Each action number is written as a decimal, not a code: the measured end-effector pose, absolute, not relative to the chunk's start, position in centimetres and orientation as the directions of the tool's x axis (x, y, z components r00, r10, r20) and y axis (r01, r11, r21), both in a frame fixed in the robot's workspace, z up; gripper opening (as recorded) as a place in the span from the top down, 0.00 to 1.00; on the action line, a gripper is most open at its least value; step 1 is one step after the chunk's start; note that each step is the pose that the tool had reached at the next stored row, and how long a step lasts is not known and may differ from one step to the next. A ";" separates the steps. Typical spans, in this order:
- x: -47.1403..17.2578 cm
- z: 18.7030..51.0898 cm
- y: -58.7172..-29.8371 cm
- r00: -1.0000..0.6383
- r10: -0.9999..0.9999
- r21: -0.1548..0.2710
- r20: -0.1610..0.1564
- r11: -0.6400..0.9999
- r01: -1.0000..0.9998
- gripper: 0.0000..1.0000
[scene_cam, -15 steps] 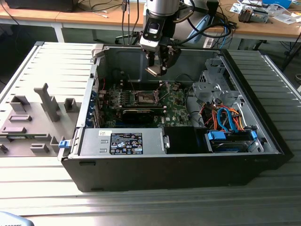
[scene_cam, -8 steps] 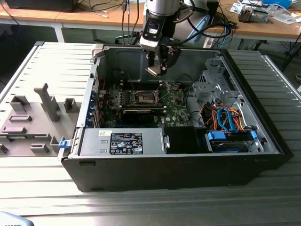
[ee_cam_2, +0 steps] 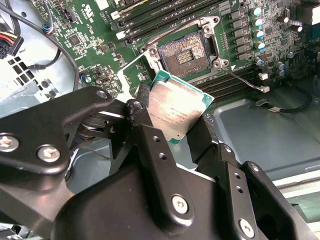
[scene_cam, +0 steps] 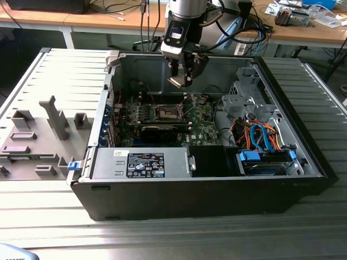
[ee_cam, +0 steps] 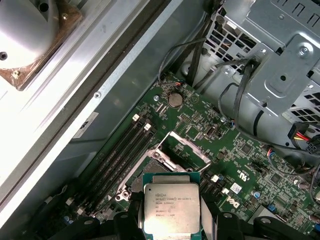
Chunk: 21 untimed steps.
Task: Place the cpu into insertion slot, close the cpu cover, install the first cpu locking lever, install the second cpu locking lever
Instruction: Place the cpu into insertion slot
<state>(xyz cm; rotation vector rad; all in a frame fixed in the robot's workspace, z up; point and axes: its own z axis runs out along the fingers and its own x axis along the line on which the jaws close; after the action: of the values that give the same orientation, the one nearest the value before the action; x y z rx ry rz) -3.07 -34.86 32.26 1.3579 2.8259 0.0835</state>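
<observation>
My gripper (scene_cam: 181, 80) hangs inside the open computer case, above the green motherboard (scene_cam: 203, 127). It is shut on the cpu (ee_cam_2: 175, 107), a square chip with a silvery top and green edge, pinched between the two black fingers (ee_cam_2: 143, 117). In the first wrist view the cpu (ee_cam: 171, 207) sits in front of the insertion slot. That slot (ee_cam_2: 185, 52) lies below and apart from the chip, its dark pin field bare. The cpu cover (ee_cam_2: 131, 75) stands swung up beside the slot (scene_cam: 168, 112). A thin locking lever (ee_cam_2: 243, 79) sticks out from the socket's corner.
Black memory slots (ee_cam: 125, 147) flank the socket. A metal drive cage (scene_cam: 245, 103) with orange and blue cables (scene_cam: 260, 138) stands at the exterior view's right, and the power supply (scene_cam: 143, 163) at the front. A grey fixture (scene_cam: 54, 119) lies outside the case on the left.
</observation>
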 end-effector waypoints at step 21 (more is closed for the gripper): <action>-3.1 32.2 -34.9 -0.613 0.790 0.050 0.018 0.611 0.790 0.45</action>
<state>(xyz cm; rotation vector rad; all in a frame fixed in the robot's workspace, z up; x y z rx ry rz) -3.07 -34.86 32.25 1.3802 2.8147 0.0833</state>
